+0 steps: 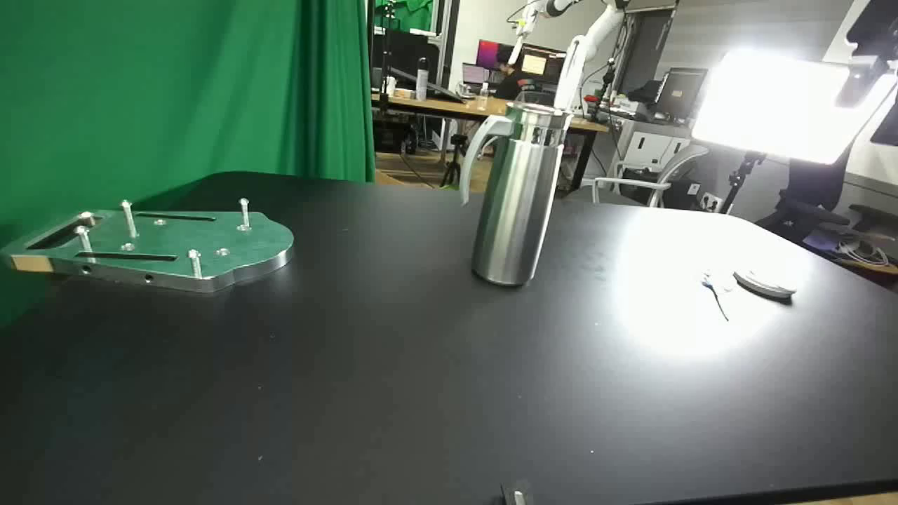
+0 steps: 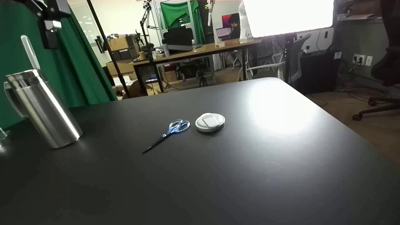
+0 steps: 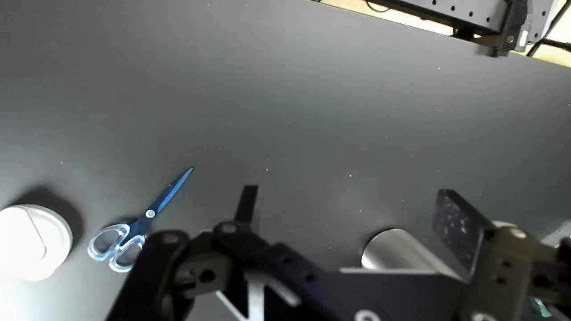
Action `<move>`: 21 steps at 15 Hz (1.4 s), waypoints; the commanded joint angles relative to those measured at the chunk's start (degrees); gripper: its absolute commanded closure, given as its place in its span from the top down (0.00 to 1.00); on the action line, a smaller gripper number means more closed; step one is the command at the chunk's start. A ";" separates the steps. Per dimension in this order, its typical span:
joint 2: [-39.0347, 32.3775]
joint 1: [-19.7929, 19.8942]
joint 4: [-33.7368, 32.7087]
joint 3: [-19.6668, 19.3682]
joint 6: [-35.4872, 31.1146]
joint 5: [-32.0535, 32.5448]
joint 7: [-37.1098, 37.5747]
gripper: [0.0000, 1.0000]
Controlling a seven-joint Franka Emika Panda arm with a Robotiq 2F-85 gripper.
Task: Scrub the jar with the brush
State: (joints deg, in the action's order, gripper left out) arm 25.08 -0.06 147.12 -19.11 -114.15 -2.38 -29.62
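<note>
The pincer [image 3: 350, 200] is held high over the tabletop [image 2: 200, 181], above the jar [image 1: 518, 203]. It is empty, with its two fingers [image 3: 459, 229] spread wide apart. In an exterior view, a black fingertip [image 2: 50, 39] is seen higher than the jar's rim, near the brush [image 2: 30, 51] but apart from it. In the wrist view, the jar's bottom part is seen between the fingers, and the rest is covered by the pincer. The jar, tall and shiny with a thin handle, is set upright on the tabletop. The brush is stood in the jar's mouth; only its pale stick is shown, and its lower end is hidden in the jar. To one side of the jar, a flat green plate [image 1: 179, 235] with little metal pegs [image 1: 131, 221] is laid. To the jar's other side, blue scissors [image 2: 169, 132] are laid, well apart from it. Farther from the jar, just beside the scissors' loops, a round white lid [image 2: 210, 122] is set.
</note>
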 commanded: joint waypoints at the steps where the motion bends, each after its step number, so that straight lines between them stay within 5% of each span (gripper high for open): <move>1: -0.25 1.68 -0.06 1.62 0.10 -0.74 -0.61 1.00; 14: -0.25 1.67 -0.06 1.62 0.10 -0.74 -0.62 1.00; 21: -5.01 -0.91 -7.89 7.67 0.06 -0.54 1.22 1.00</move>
State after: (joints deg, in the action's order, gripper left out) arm 23.72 0.03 144.47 -14.20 -115.06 -2.39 -29.58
